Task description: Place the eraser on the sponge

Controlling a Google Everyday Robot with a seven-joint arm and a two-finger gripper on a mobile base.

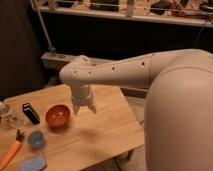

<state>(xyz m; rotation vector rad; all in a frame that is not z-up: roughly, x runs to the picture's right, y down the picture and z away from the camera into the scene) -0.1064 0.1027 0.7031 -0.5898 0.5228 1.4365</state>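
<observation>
The eraser, a small black block, lies on the wooden table at the left, just left of the red bowl. The light blue sponge sits at the table's front left edge, partly cut off by the frame. My gripper hangs above the table right of the red bowl, fingers pointing down with a gap between them and nothing held. It is well apart from both the eraser and the sponge.
A small round blue cup stands between the bowl and the sponge. An orange carrot lies at the front left. A clear glass object sits at the far left. My large white arm fills the right side.
</observation>
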